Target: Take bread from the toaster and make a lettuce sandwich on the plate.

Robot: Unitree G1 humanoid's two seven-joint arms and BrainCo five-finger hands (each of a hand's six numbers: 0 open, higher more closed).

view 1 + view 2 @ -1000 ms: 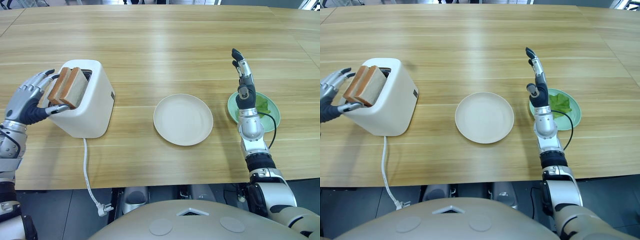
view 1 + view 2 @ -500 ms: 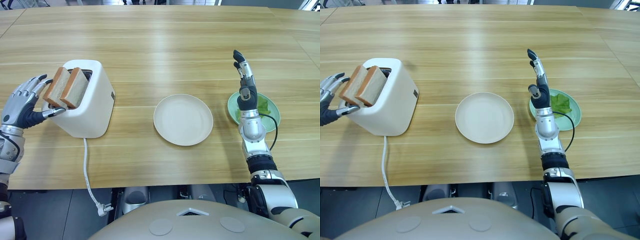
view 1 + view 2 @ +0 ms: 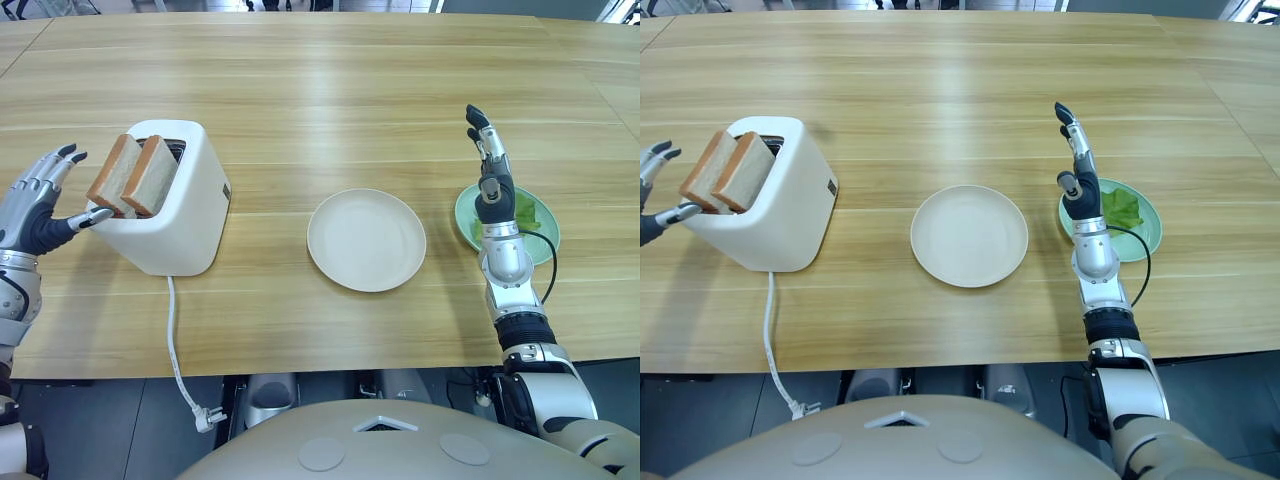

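White boxy toaster at left, two pale bread slices with darker crusts; cream round plate at centre; deep green lettuce leaf on pale green dish, right; streaky light-wood tabletop.

bright, even overhead light; pale glare across the light-brown wooden table; soft shadow hugging the white boxy toaster.
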